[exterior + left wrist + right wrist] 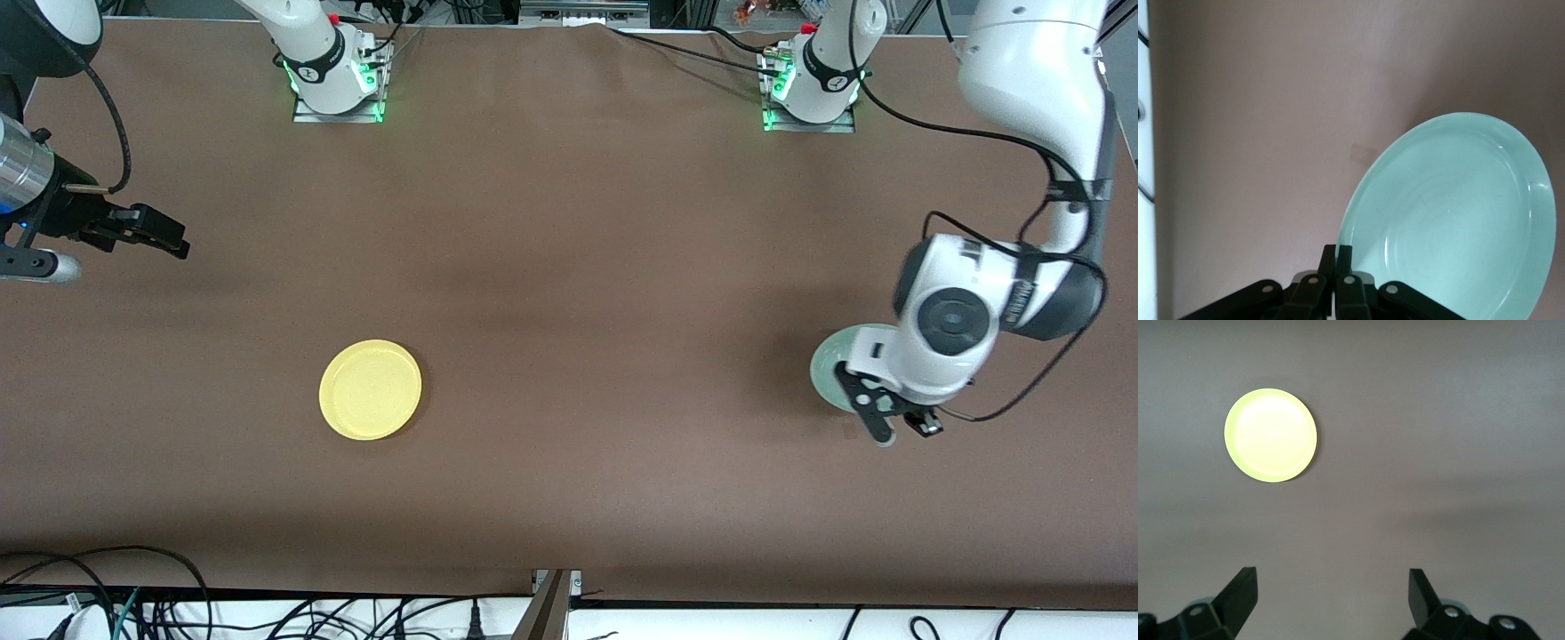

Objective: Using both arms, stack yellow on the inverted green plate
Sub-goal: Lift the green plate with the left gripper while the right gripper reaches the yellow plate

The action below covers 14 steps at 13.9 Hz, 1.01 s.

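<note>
The yellow plate [370, 389] lies flat on the brown table, rim up, toward the right arm's end; it also shows in the right wrist view [1271, 435]. The pale green plate [840, 360] is at the left arm's end, tilted up on edge, its hollow side showing in the left wrist view [1451, 220]. My left gripper [900, 428] is shut on the green plate's rim, fingers pinched together [1337, 257]. My right gripper [173, 238] is open and empty [1331, 587], held over the table's right-arm end, well away from the yellow plate.
The brown table cloth [569, 267] carries only the two plates. The arm bases [336, 84] [809, 93] stand along the edge farthest from the front camera. Cables lie past the table's near edge [178, 604].
</note>
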Tool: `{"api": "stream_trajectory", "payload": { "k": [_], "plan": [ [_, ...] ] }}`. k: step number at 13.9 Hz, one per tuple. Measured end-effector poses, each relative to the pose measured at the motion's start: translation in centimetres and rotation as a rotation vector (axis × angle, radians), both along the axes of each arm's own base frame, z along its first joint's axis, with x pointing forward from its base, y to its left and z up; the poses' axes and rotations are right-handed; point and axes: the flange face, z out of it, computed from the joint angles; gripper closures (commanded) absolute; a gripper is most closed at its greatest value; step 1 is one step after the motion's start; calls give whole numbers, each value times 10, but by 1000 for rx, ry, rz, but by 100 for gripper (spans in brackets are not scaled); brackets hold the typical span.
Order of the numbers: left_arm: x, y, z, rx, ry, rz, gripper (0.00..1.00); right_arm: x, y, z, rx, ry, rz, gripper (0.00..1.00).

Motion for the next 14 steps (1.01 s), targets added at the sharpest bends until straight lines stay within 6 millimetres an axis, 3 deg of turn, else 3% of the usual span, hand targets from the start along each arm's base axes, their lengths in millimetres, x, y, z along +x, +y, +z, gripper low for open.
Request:
{"api": "stream_trajectory", "payload": {
  "k": [3,5,9,12,14],
  "plan": [
    [-22,-79,4,93,-48,78,100,3,3,-18,49,-20,-10,0],
    [-38,-116,3,188,-115,120,100,4,4,-52,66,-30,-20,0],
    [-82,-196,-17,367,-269,190,100,5,5,-141,61,-38,-10,0],
    [-116,-251,-56,471,-391,218,100,18,9,-215,48,-37,16,1],
    [-134,-273,-79,524,-489,248,100,32,10,-267,36,-61,38,1]
  ]
}}
